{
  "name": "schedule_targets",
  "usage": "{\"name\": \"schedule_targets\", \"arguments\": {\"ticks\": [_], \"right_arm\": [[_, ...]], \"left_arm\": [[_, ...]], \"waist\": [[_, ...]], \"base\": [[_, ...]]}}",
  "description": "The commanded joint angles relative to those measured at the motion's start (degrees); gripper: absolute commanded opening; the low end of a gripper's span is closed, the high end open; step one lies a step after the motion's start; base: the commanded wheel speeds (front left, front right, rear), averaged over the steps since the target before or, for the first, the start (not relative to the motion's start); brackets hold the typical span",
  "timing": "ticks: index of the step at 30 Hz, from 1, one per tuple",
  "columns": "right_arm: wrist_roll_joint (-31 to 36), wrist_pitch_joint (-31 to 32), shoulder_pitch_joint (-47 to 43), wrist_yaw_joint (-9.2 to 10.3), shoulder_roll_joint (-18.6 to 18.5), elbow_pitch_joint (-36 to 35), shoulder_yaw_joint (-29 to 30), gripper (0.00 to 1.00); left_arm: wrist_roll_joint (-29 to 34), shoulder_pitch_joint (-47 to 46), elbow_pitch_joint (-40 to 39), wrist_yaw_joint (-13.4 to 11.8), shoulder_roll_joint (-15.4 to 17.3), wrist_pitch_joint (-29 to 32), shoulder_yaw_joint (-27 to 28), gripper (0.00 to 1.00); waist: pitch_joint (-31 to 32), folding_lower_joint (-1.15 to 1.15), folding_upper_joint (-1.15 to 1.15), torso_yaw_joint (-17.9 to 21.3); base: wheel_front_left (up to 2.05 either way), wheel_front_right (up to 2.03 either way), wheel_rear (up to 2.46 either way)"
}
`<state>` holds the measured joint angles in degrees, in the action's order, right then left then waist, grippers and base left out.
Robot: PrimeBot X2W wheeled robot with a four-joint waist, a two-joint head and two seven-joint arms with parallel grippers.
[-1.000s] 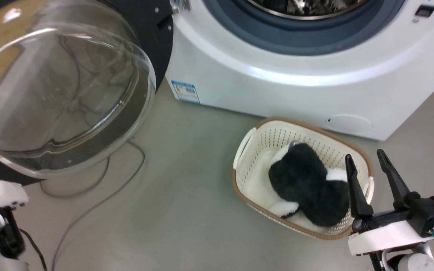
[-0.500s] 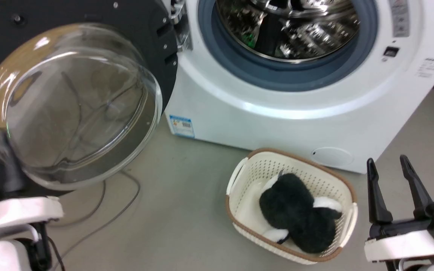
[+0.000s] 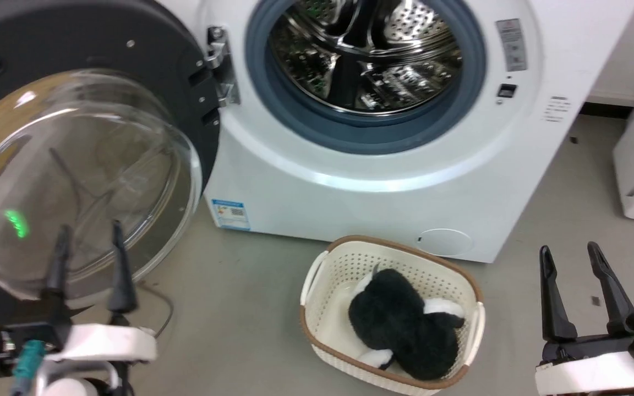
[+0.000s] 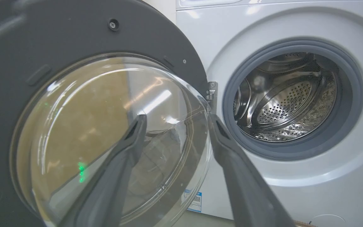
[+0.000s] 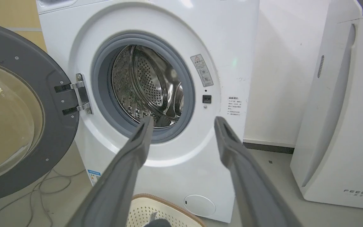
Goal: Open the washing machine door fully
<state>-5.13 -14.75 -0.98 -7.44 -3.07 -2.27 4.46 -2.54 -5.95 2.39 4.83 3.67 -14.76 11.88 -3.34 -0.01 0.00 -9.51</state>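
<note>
The washing machine door is a round black disc with a bulging clear glass bowl. It is swung wide to the left on its hinge, and its inner side faces me. The same door looms close in the left wrist view, and the door lies at the left edge of the right wrist view. The steel drum opening with its grey rubber ring stands uncovered. My left gripper is open, low in front of the glass bowl, holding nothing. My right gripper is open at the lower right, apart from the washer.
A cream laundry basket with a black and white plush toy sits on the floor before the washer. Grey cables trail on the floor under the door. A white appliance stands to the washer's right.
The head camera has tilted upward, so more of the drum and washer front shows. My left gripper has opened in front of the door's glass. The right gripper stays open.
</note>
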Motion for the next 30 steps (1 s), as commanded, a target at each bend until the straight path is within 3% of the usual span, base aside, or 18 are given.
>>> {"name": "schedule_targets", "arguments": {"ticks": [1,11,22,23,30], "right_arm": [[-0.2,-0.2,-0.8,-0.05,0.2,-0.3,0.0,1.0],[-0.3,-0.3,-2.1,-0.05,0.2,-0.1,0.0,1.0],[-0.3,-0.3,-3.2,-0.05,0.2,0.7,-0.8,1.0],[-0.1,0.0,-2.6,0.0,0.0,0.6,-0.8,0.0],[0.1,0.4,-2.5,0.0,0.0,0.7,-0.9,0.0]], "left_arm": [[0.0,0.7,0.3,0.3,-0.3,-0.2,-0.3,1.0],[0.5,2.9,4.0,0.8,-0.6,-0.2,-5.0,1.0],[2.0,4.9,7.1,-2.3,-0.7,-0.2,-6.2,1.0],[1.9,4.4,7.2,-2.0,-0.7,0.0,-6.2,0.0],[1.9,4.5,6.9,-2.0,-0.8,0.5,-6.3,0.0]], "waist": [[0.4,0.01,0.0,0.9],[1.9,0.01,0.0,5.5],[2.2,0.01,0.0,10.1],[2.2,0.01,0.0,10.0],[2.2,0.01,0.0,10.1]], "base": [[0.0,0.0,0.0],[0.0,0.0,0.0],[0.0,0.0,0.0],[0.0,0.0,0.0],[0.0,0.0,0.0]]}}
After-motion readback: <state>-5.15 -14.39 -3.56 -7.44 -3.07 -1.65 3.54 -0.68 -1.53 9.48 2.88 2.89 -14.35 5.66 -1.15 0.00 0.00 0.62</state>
